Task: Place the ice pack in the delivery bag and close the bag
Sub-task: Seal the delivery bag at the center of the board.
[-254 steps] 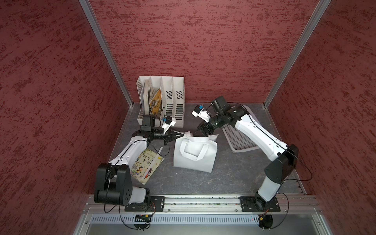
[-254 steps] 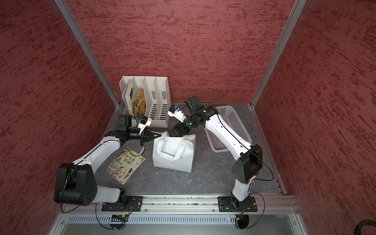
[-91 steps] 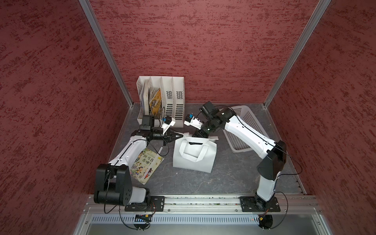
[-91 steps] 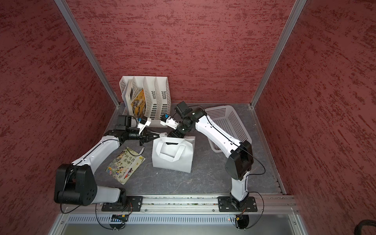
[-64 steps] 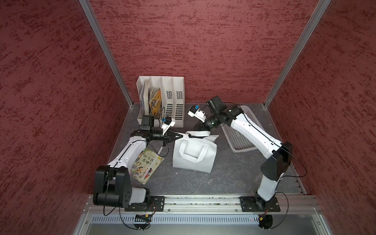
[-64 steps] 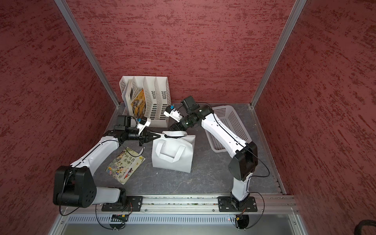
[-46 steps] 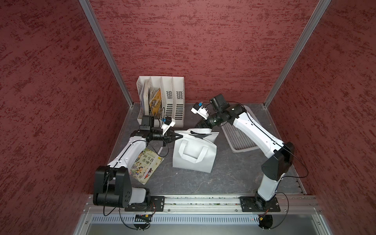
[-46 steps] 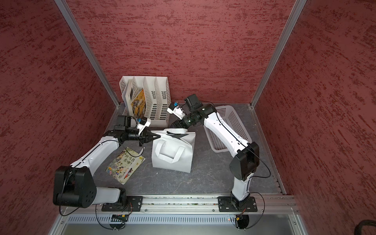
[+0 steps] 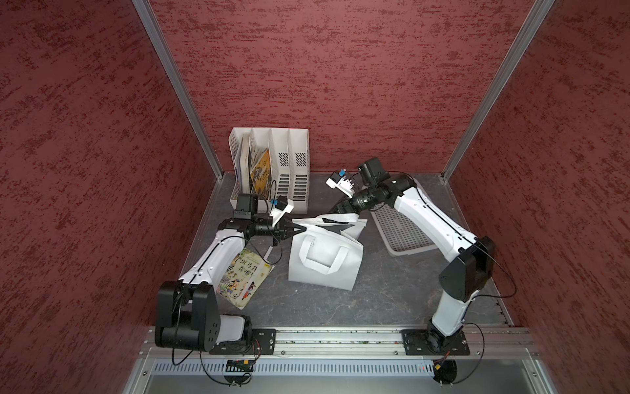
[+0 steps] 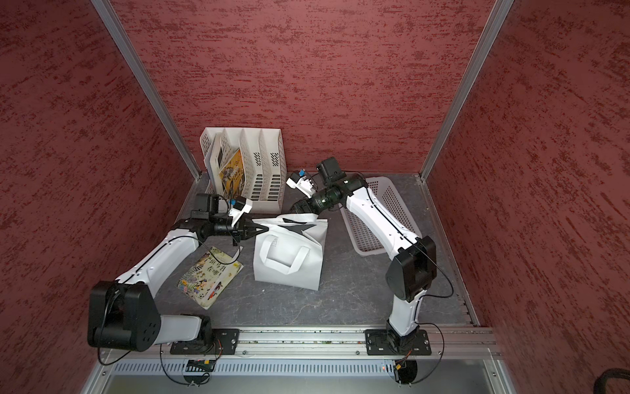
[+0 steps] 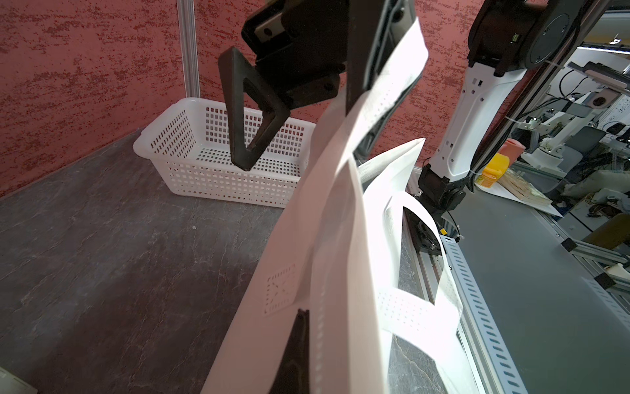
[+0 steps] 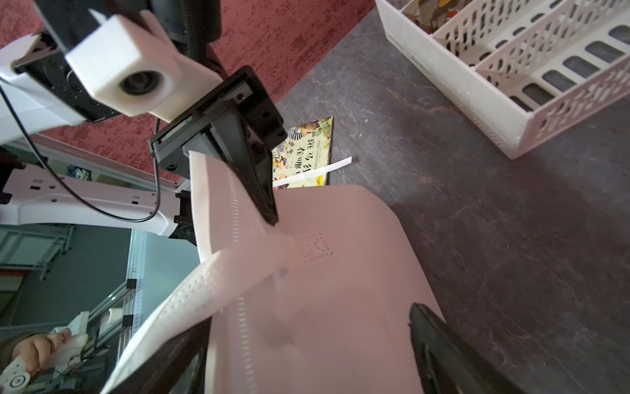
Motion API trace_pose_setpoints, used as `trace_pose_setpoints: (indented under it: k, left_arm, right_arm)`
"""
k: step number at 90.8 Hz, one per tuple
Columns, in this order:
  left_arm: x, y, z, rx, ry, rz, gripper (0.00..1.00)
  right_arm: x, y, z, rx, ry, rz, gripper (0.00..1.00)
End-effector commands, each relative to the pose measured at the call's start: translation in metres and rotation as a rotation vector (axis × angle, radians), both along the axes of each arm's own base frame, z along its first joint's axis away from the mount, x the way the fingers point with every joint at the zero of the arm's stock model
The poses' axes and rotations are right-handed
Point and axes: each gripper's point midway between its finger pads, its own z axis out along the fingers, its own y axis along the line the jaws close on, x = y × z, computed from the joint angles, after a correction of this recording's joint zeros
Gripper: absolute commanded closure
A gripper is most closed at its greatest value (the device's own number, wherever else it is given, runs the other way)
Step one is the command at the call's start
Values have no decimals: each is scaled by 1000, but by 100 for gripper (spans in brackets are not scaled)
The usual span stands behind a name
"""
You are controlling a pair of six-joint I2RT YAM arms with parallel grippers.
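Note:
The delivery bag [image 9: 324,262] [image 10: 288,262] is a white soft bag standing mid-table in both top views, one loop handle lying on its front. My left gripper [image 9: 296,229] [image 11: 305,312] is shut on the bag's left upper rim. My right gripper [image 9: 342,210] [image 12: 306,341] is open at the bag's far right rim. Its fingers [image 12: 439,348] stand wide apart with the bag's white wall [image 12: 341,273] between them. The left wrist view shows a handle strap [image 11: 392,68] running up past the right gripper's finger [image 11: 252,112]. The ice pack is out of view.
A white perforated basket [image 9: 399,232] [image 11: 218,160] sits behind and right of the bag, under the right arm. A white slotted file rack [image 9: 272,167] [image 12: 511,68] with books stands at the back left. A picture book [image 9: 245,276] [image 12: 303,150] lies beside the left arm.
My right gripper has turned a little at the bag's far right rim and spread a little wider. The bag's top now stretches between both grippers. The left arm has stayed put.

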Motion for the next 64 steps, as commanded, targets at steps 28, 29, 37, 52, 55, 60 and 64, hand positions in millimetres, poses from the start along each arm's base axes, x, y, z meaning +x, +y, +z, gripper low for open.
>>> trace_pose_setpoints:
  k: [28, 29, 37, 52, 55, 60, 64]
  left_arm:
    - [-3, 0, 6, 6, -28, -4, 100]
    - [-3, 0, 6, 6, -28, -4, 100]
    - [-3, 0, 6, 6, -27, -4, 100]
    - [-4, -1, 6, 7, -28, -7, 100]
    - [-4, -1, 6, 6, -29, -8, 100]
    - [-4, -2, 5, 6, -26, -10, 100]
    - [-4, -2, 5, 6, -26, -11, 100]
  right_arm:
    - [20, 10, 32, 117, 19, -83, 9]
    - [22, 10, 31, 107, 14, -92, 9]
    - [37, -1, 18, 17, -40, -177, 9]
    - [57, -22, -3, -142, -131, -286, 12]
    - [57, -24, -4, -150, -143, -286, 13]
    - [55, -22, -2, -141, -155, -267, 13]
    - [51, -18, 1, -114, -160, -234, 14]
